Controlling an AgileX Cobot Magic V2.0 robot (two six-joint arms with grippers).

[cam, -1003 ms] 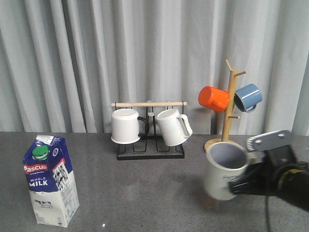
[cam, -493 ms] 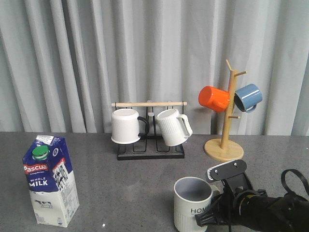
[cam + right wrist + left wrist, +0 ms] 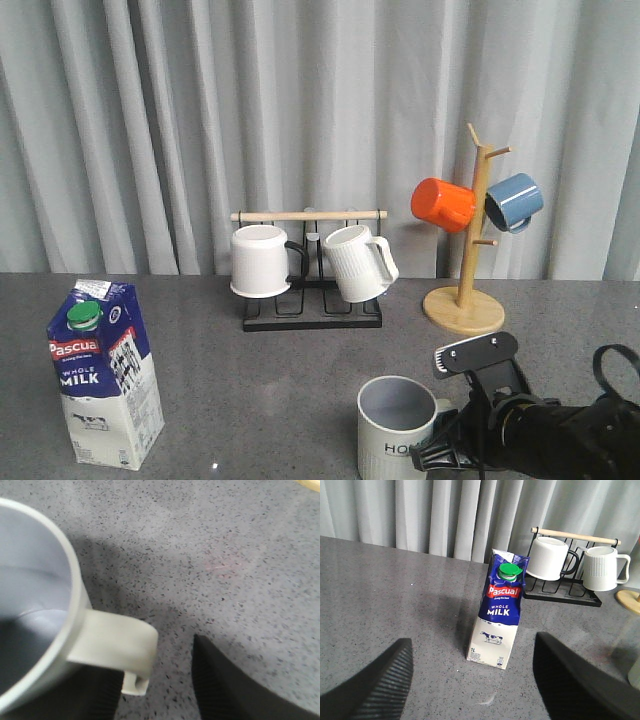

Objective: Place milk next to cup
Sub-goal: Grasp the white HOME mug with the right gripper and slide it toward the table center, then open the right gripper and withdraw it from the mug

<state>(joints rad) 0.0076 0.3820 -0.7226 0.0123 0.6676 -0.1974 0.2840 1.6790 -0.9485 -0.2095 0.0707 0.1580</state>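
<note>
The right gripper (image 3: 440,455) sits low at the front right of the grey speckled bench (image 3: 280,390), its dark arm stretching off toward the right edge. In the right wrist view its two ribbed fingers (image 3: 220,685) straddle the handle of the cup (image 3: 35,615), one on each side, with bench surface visible between the handle and the farther finger, so the gripper is spread apart and not clamping the handle. The cup (image 3: 398,430) stands upright on the bench near the front edge, mouth up, with dark lettering on its side.

The left gripper (image 3: 470,680) hovers wide open over the left part of the bench, its dark fingers (image 3: 385,675) well apart and holding nothing. The milk (image 3: 102,372) stands upright near the front left corner, well apart from the cup, green cap on top.

Along the back edge, a black wire rack (image 3: 312,300) with a wooden bar holds two white mugs (image 3: 262,260). Toward the back right stands a wooden mug tree (image 3: 470,250) carrying an orange mug (image 3: 443,204) and a blue mug (image 3: 514,201). Grey curtains (image 3: 200,110) hang behind.
</note>
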